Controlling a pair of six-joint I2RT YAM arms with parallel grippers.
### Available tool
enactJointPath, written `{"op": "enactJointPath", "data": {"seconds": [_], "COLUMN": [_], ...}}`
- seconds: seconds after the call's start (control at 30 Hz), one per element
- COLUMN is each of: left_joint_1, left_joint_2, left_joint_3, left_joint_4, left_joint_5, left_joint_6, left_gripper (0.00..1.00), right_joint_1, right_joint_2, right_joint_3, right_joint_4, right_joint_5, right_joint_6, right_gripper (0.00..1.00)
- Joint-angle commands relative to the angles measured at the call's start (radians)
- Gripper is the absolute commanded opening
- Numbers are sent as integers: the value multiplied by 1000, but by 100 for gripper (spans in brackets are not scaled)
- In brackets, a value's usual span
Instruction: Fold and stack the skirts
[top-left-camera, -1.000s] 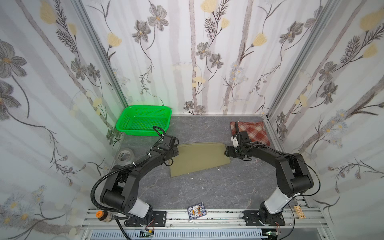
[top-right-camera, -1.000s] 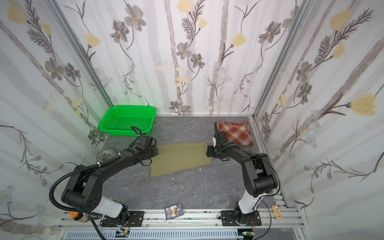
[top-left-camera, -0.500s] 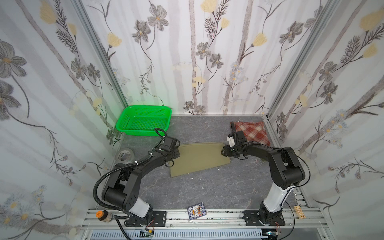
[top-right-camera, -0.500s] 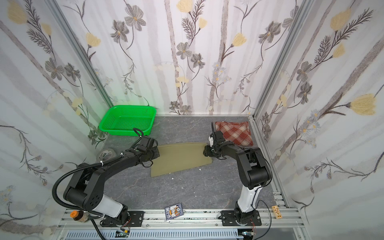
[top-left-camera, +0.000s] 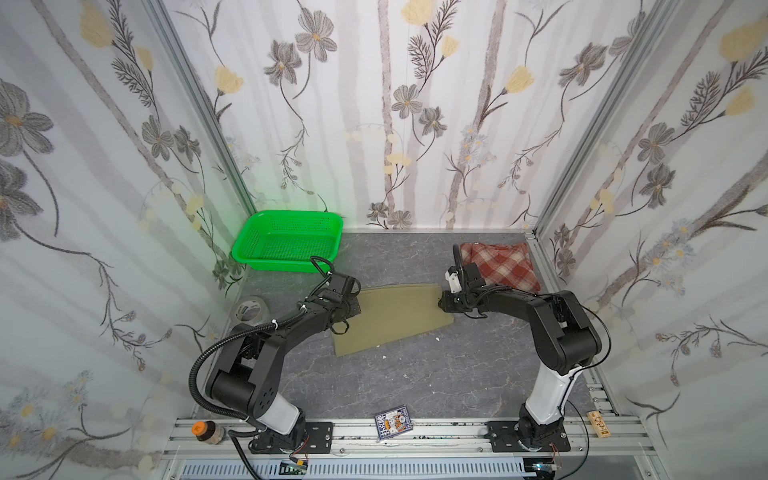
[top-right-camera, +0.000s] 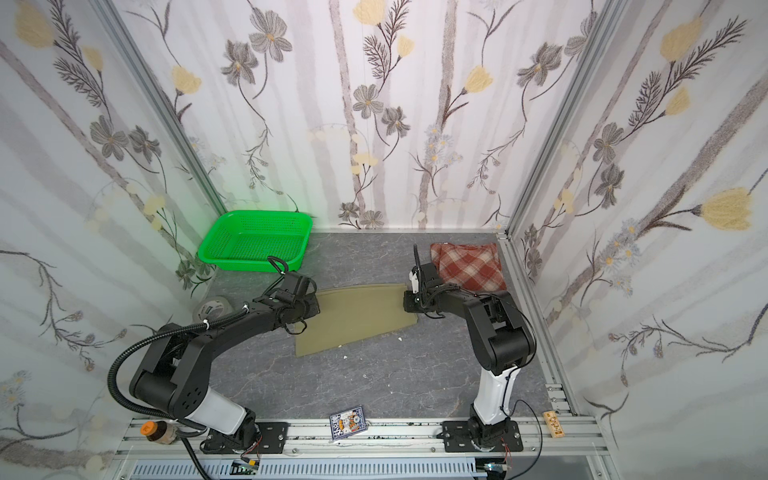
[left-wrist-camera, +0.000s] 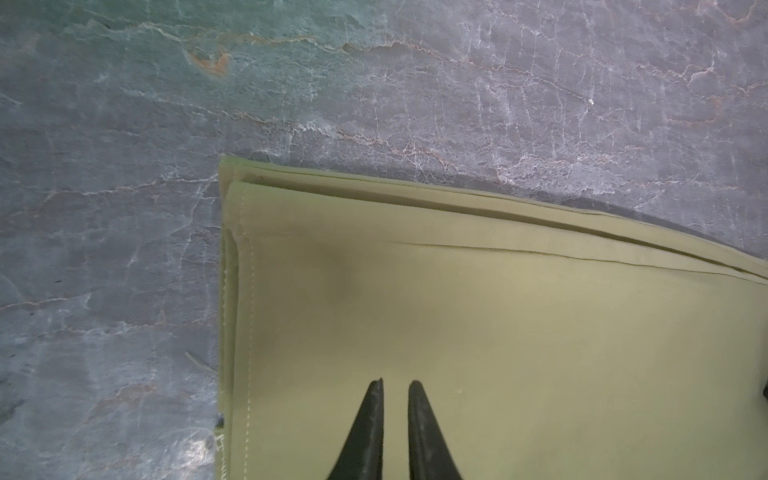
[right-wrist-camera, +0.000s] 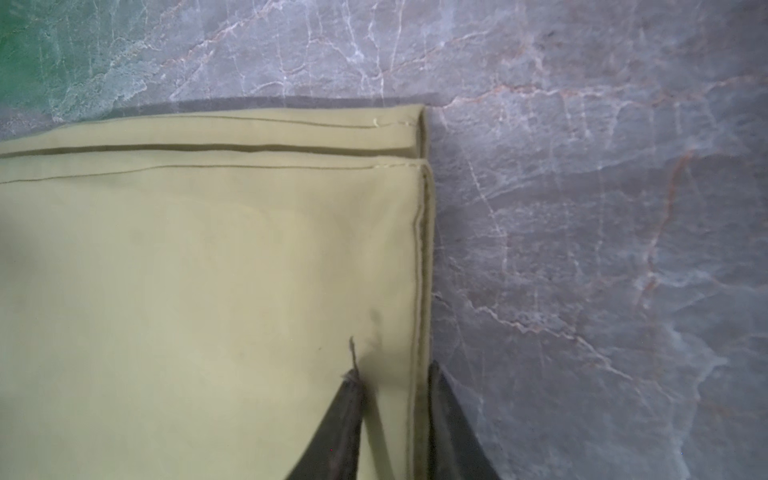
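Black right fingers (right-wrist-camera: 353, 395) are clamped over the side hem of the khaki skirt (top-left-camera: 399, 316), left fingers (left-wrist-camera: 374, 403) nearly together on its far end (grip unclear), so its long axis runs fingers-to-fingers flat on the bench (top-left-camera: 415, 382), with the plaid skirt (top-left-camera: 503, 266) just behind the right fingers, nearer that arm.

**Claw closes on the skirt's side hem**

The right claw (right-wrist-camera: 394, 372) pinches the side hem of the khaki skirt (right-wrist-camera: 208, 270). One dark finger lies on the cloth, the other at its rim against the grey veined surface (right-wrist-camera: 582, 208). Two stitched layers meet at the corner.
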Motion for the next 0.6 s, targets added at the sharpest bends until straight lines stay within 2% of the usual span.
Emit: {"op": "enactJointPath", "data": {"seconds": [0.0, 0.03, 0.27, 0.57], "left_joint_1": [0, 0, 0, 0], "left_joint_2": [-8, -9, -20, -39], "left_joint_3": [-5, -8, -32, -67], "left_joint_4": [11, 11, 11, 11], "left_joint_5": [-15, -16, -20, -24], "left_joint_6": [-9, -11, -14, -17], "left_gripper": [15, 15, 15, 15], "right_joint_1": [5, 6, 5, 5], "right_joint_2": [24, 23, -36, -192], "right_joint_3": [-7, -10, -14, 62], "right_joint_4": [-104, -101, -115, -258], "right_joint_5": [41, 42, 61, 126], "right_joint_6": [13, 15, 25, 11], "right_gripper": [7, 0, 0, 0]}}
